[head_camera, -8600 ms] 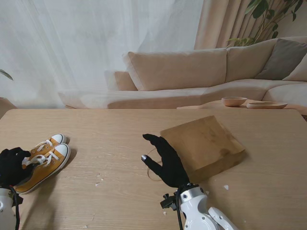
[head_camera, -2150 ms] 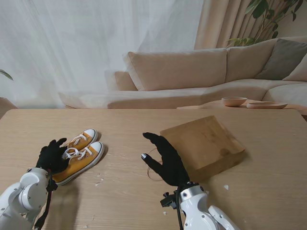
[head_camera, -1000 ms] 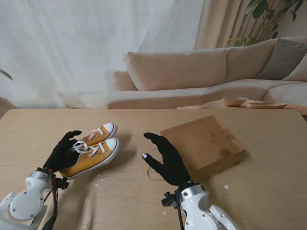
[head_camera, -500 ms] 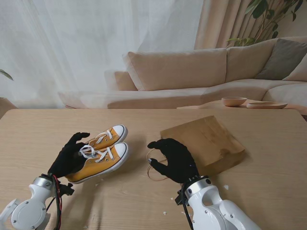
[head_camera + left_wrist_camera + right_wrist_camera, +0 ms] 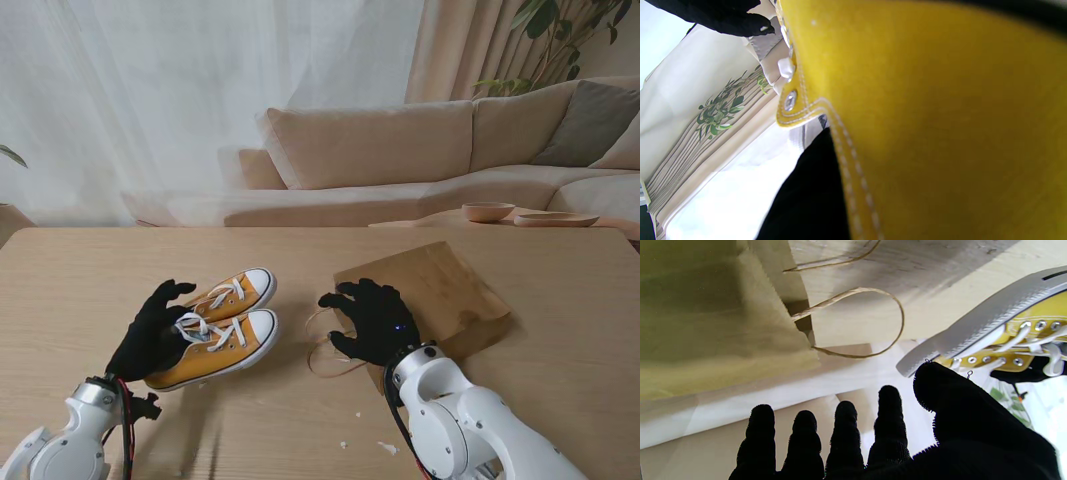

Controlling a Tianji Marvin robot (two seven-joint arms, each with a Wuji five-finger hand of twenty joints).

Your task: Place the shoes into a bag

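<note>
Left hand (image 5: pixel 152 338) grips the pair of yellow shoes (image 5: pixel 222 326) at the heel end, toes pointing toward the brown paper bag (image 5: pixel 440 295); the pair appears lifted off the bench (image 5: pixel 80 270), shadow beneath. Right hand (image 5: pixel 375 320) hovers over the bag's near edge, fingers (image 5: pixel 845 426) spread, holding nothing. Bag lies on its side, right of the shoes, twine handles (image 5: pixel 322 352) looped on the bench between them. Beige sofa (image 5: pixel 400 160) beyond.

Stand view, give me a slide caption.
Left hand carries yellow sneakers toward the paper bag beside the right hand.
</note>
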